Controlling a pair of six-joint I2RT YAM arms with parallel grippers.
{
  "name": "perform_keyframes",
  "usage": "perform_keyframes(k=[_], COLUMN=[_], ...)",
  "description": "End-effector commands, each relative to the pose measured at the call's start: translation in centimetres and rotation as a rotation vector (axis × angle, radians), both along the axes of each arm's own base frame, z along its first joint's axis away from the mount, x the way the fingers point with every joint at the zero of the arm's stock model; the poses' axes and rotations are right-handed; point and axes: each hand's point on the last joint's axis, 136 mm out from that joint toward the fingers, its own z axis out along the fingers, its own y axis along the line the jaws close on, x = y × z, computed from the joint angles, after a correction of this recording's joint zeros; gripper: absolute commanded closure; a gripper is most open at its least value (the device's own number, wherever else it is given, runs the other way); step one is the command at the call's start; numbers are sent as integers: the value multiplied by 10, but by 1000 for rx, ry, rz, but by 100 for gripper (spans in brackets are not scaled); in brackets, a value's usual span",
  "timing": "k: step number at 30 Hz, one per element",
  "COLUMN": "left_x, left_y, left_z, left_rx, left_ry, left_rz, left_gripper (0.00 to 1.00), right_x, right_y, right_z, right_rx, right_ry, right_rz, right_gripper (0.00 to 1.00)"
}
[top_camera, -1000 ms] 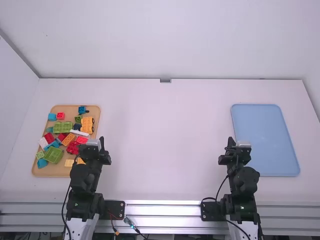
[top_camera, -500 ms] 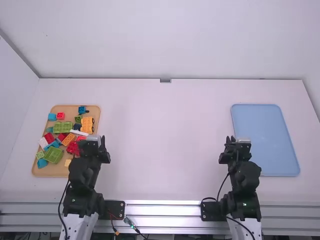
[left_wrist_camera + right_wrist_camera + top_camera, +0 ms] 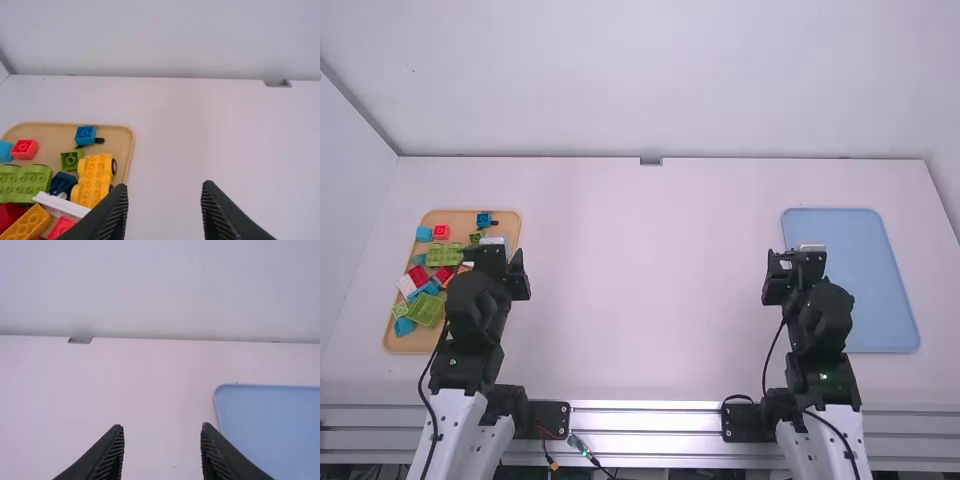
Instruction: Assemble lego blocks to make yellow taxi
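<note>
L gripper: fingers partly open over white table. Tan tray w/ loose blocks. Yellow pc w/ blk wheels near rim, sm. green block just beside. Dk-blue block btwn yellow pc & long green block. White bar lies at angle near red block & orange block. Blue block beside thin blk pc. Pinkish-red block next to lt-blue block. Gray notch at table's far edge, by wall.
</note>
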Motion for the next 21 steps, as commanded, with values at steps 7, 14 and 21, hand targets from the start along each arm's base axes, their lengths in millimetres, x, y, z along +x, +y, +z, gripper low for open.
perform_keyframes(k=[7,14,21], left_x=[31,58,81], left_y=[20,35,47], left_z=[19,17,10], left_rx=[36,43,66], left_ry=[103,209,297], left_rz=[73,127,158], left_gripper=[44,30,19], right_x=[33,64,92], right_y=[18,29,38], right_z=[26,34,34], right_rx=[-65,-108,-126], right_ry=[51,101,145], right_rz=[87,140,174], right_gripper=[43,30,19])
